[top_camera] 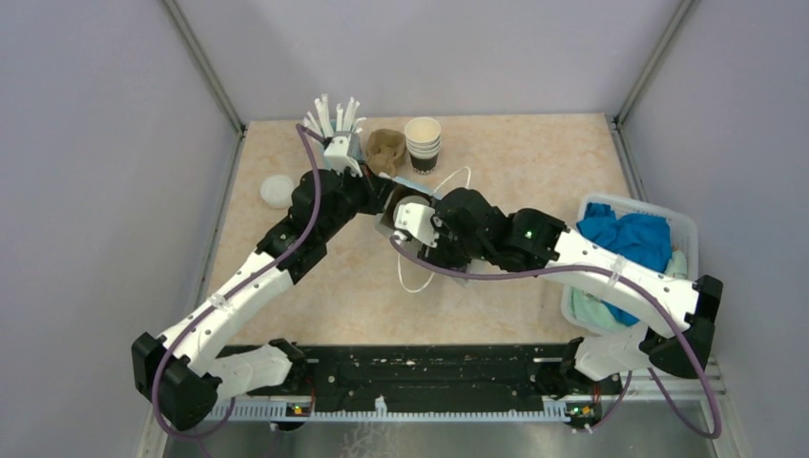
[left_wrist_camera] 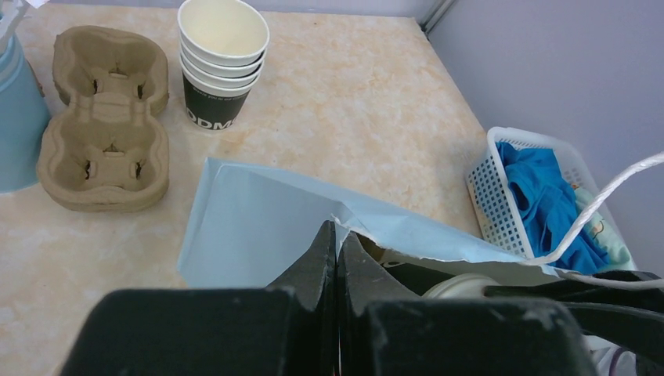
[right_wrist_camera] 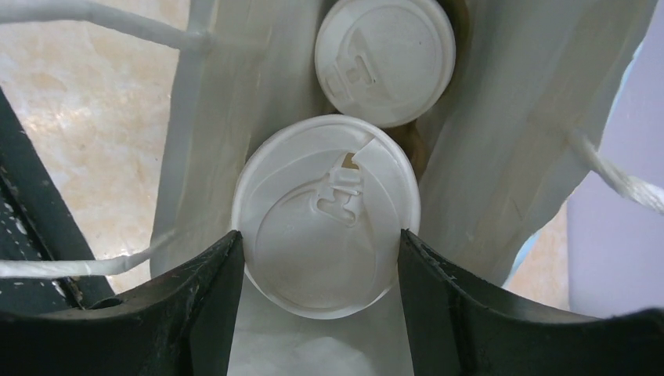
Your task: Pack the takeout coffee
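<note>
**Clerk:** Item 1, left claw (left_wrist_camera: 337,239)?
**Checker:** Jaws pressed together, pinching the torn top edge of the paper bag (left_wrist_camera: 250,219). The bag is pale blue outside and white inside. It stands about mid-worktop (top_camera: 534,162), nearer the far edge than the near one.

**Clerk:** Item 2, right claw (right_wrist_camera: 319,235)?
**Checker:** Part-spread. 1 finger touches each side of the white lid of the held cup (right_wrist_camera: 325,227), so it is gripping that cup. The sip tab faces up.

**Clerk:** Item 3, location of the coffee?
**Checker:** Both are inside the bag's mouth. The held cup sits between the bag's white walls. The second cup (right_wrist_camera: 385,59) is just beyond it, also lidded, and the 2 lids almost touch. The cup bodies are hidden and only the lids show.

**Clerk:** Item 4, bag fittings?
**Checker:** White cord handles (right_wrist_camera: 94,19) hang loose on both sides.

**Clerk:** Item 5, other stock?
**Checker:**
- A stack of open cups (left_wrist_camera: 221,59) at the far edge, dark outside and cream inside.
- A 2-cup pulp carrier (left_wrist_camera: 106,117), just left of the stack.
- A light blue straw cup (left_wrist_camera: 16,117) left of the carrier, its straws standing up.
- 1 loose white lid (top_camera: 277,191) by the left edge.
- A white basket (left_wrist_camera: 493,196) at the right edge, holding blue cloth (left_wrist_camera: 548,204).
</note>
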